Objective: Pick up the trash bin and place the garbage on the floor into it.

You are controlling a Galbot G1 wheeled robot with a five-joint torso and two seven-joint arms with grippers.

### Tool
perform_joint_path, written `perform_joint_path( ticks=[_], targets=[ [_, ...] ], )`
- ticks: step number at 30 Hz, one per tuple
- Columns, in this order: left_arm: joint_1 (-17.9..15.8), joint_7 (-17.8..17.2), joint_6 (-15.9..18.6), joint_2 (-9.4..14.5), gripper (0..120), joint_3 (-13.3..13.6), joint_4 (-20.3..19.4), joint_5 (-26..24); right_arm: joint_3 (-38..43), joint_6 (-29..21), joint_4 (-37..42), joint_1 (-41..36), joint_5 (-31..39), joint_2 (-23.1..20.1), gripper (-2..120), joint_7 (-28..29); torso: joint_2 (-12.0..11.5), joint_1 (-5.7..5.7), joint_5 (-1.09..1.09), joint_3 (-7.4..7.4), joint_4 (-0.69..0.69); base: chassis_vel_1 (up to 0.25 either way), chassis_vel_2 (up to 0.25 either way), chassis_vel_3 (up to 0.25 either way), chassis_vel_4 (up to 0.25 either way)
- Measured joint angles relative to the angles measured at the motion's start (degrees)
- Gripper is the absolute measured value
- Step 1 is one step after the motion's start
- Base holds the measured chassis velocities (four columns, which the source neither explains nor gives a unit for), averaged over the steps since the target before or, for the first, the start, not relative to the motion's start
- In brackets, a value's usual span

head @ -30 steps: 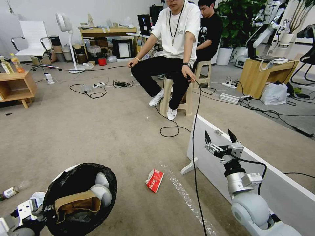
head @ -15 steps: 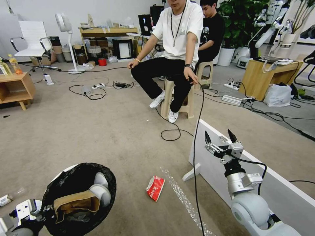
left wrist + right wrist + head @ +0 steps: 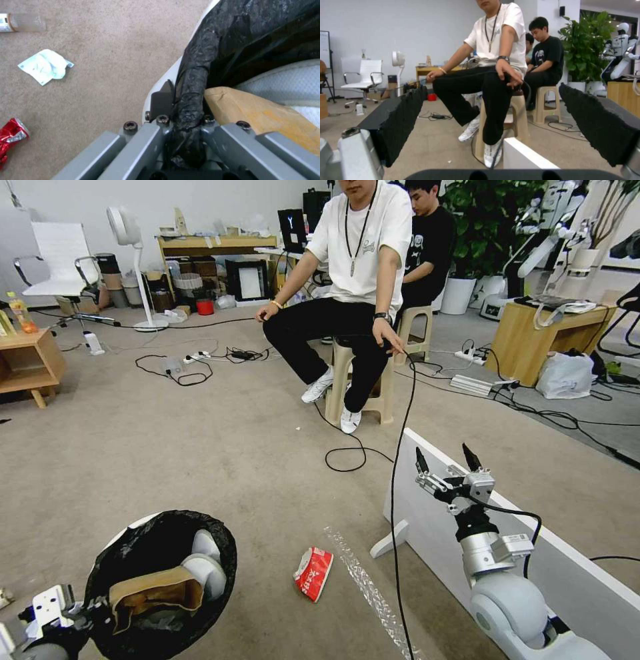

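The trash bin [image 3: 133, 533], white with a black liner, hangs low at my left. My left gripper [image 3: 90, 612] is shut on its rim, and in the left wrist view the left gripper [image 3: 186, 100] pinches the liner-wrapped edge. Inside lie a brown paper bag [image 3: 157, 590] and white crumpled pieces. A red-and-white snack packet [image 3: 313, 573] lies on the floor [image 3: 200, 447] between my arms. Beside the bin the left wrist view shows a crumpled tissue [image 3: 45, 66], a small clear bottle [image 3: 20, 22] and a crushed red piece [image 3: 11, 137]. My right gripper [image 3: 448, 460] is raised, open and empty.
A long white board [image 3: 533, 553] stands on the carpet under my right arm. A black cable [image 3: 400, 447] hangs from the hand of a person seated on a stool [image 3: 353, 373] ahead. A clear plastic strip [image 3: 367, 580] lies near the packet. A wooden side table [image 3: 27, 360] stands far left.
The whole head view has shifted, so the camera has moved; the packet and board now sit lower in it. Both arms and the held bin keep their places in the picture.
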Motion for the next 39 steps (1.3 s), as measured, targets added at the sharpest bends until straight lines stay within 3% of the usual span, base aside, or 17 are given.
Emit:
perform_joint_path(
  ticks=[39],
  targets=[
    [-0.61,0.09,0.0,0.89,1,0.05,1.03,-0.31,-0.28,-0.31,0.13,0.12,-0.1,0.17,100,-0.11,-0.01,0.0,0.0,0.0,0.0,0.0,0.0,0.0,0.0]
  ],
)
